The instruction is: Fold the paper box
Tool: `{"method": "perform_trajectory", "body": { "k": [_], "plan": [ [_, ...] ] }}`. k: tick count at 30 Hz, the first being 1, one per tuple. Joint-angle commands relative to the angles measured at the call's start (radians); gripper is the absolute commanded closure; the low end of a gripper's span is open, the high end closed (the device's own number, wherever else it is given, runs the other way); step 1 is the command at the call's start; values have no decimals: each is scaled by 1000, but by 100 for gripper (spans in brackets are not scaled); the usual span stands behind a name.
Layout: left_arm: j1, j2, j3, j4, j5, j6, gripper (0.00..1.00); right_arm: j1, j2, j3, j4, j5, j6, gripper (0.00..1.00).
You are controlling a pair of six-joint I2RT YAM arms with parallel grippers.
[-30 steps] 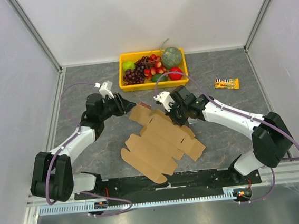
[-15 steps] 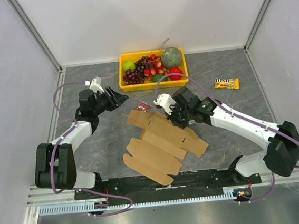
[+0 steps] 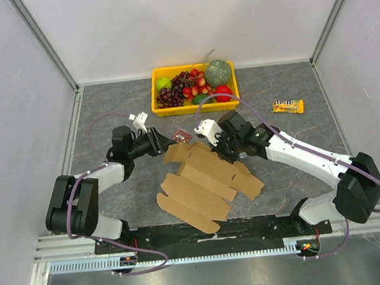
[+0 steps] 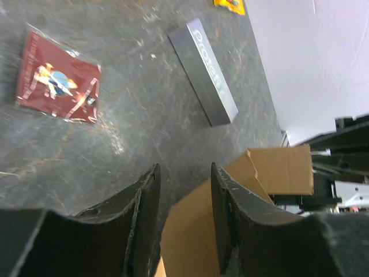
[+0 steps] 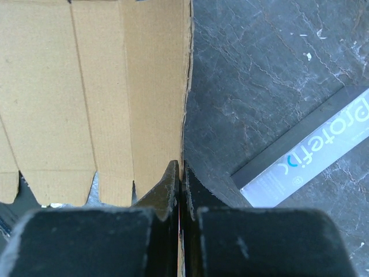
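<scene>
**Q.** What does the figure show, and how far has the folding got?

**A.** The counter point(image 3: 106, 110) carries the paper box point(image 3: 204, 185), a brown die-cut sheet. It lies on the near side of the yellow tray point(image 3: 155, 92), towards the arm bases and apart from the tray. The sheet is spread out, with its creases and notched flaps exposed. No wall stands and no flap is tucked. By this evidence the task is at an early stage, and raising the sides, closing the carton and locking the flaps all remain.

**Q.** What are the two grippers doing?

**A.** The right gripper point(image 5: 180, 170) is at the sheet's tray-facing side. Its fingers are pressed together with the cardboard's edge running down between them, so they pinch the sheet. The left gripper point(image 4: 184, 173) is held well above the counter near the sheet's tray-side corner, on the near side of the tray's left end. Its fingers stand partly apart and grip nothing. Cardboard shows through the gap, but the left wrist view does not settle whether the flap is between them or just beyond.

**Q.** And the smaller items?

**A.** A silver bar point(image 4: 203, 72) and a red packet point(image 4: 57, 78) lie on the counter between the tray and the sheet. Neither is part of the task.
</scene>
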Motion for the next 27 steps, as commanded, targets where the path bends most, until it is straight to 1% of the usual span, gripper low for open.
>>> {"method": "perform_trajectory", "body": {
  "k": [1,5,7,13,16,21,27],
  "plan": [
    [-27,-18,-58,154,69,-36,55,13,15,42,35,59,4,100],
    [-36,3,-101,243,84,-48,57,57,27,46,62,131,34,100],
    [-42,8,-125,278,89,-45,57,83,29,49,70,189,47,100],
    [-53,6,-222,407,95,-51,56,134,35,56,75,277,57,100],
    [-56,6,-262,462,109,-51,57,151,34,45,84,350,57,100],
    [-69,11,-297,522,118,-36,57,160,41,31,96,381,45,99],
    [-74,31,-300,534,109,1,57,188,60,25,99,404,4,98]
  ]
}}
